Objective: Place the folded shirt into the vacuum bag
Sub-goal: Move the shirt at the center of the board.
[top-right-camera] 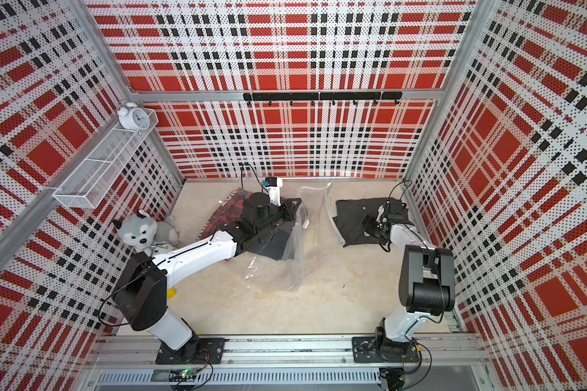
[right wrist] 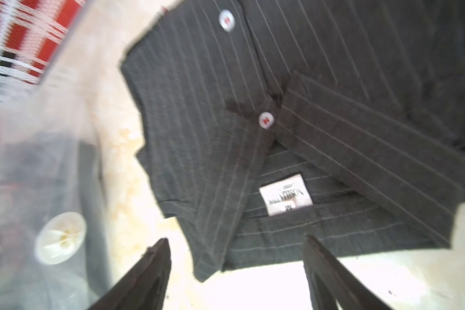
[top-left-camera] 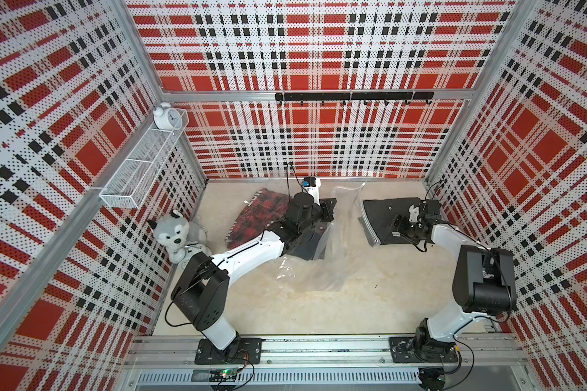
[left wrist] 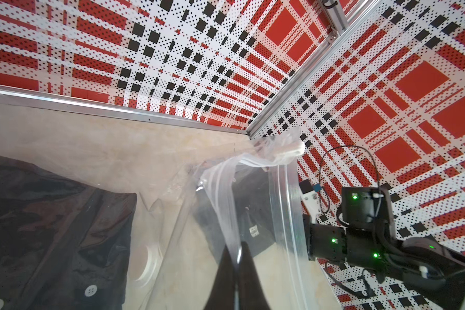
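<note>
Clamped tight on vacuum bag [left wrist: 285,204] film with left gripper [left wrist: 239,247], dark buttoned shirt [left wrist: 51,228] and round valve cap [left wrist: 147,261] seen through plastic.

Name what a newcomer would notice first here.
The red plaid walls dominate on all sides. Mid-table, the left gripper is shut on the vacuum bag, holding its edge up, while the right gripper hangs open over the dark pinstriped shirt at the right. A husky plush sits against the left wall.
</note>
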{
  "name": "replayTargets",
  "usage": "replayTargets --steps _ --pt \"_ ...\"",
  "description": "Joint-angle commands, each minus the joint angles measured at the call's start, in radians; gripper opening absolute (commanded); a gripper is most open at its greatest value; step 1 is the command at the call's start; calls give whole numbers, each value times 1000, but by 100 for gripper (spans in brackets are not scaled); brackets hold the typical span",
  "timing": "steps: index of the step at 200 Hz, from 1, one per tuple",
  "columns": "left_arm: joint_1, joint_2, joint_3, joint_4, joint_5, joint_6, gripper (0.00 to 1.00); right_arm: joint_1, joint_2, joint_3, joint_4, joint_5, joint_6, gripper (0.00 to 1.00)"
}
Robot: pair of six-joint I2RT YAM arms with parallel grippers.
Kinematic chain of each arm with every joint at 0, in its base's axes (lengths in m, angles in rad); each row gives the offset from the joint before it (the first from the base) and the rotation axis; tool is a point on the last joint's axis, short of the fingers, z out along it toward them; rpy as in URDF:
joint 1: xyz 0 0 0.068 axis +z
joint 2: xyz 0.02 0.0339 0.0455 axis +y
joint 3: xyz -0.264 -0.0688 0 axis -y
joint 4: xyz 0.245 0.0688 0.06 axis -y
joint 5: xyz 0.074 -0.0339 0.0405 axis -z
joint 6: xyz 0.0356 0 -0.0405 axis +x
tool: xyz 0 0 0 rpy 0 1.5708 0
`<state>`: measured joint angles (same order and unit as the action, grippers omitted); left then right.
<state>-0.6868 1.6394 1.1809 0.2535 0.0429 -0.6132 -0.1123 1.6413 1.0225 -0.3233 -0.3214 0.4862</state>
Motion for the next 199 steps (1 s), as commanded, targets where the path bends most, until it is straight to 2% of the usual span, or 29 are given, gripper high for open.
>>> replayTargets --steps 1,34,62,79,103,135,165,182,199 --pt "3 -3 15 6 -18 22 0 74 15 46 4 -21 -12 80" --pt "5 -25 -6 24 -25 18 0 202 129 106 18 -20 13 78" --pt "4 -54 -33 33 -36 12 0 241 199 134 10 -21 12 76" --pt "0 -63 -42 35 -40 10 0 242 195 95 9 23 15 76" --pt "-3 -73 -51 31 -43 10 0 233 144 -45 27 128 35 78" --pt "-4 -80 -56 21 -41 15 0 191 -85 -304 62 185 83 79" --pt "-12 -61 -44 24 -30 17 0 155 -434 -496 24 193 162 80" --pt "-17 -33 -29 31 -25 19 0 155 -602 -535 24 180 206 80" --pt "-20 -9 -20 46 -15 12 0 158 -639 -496 18 155 197 80"
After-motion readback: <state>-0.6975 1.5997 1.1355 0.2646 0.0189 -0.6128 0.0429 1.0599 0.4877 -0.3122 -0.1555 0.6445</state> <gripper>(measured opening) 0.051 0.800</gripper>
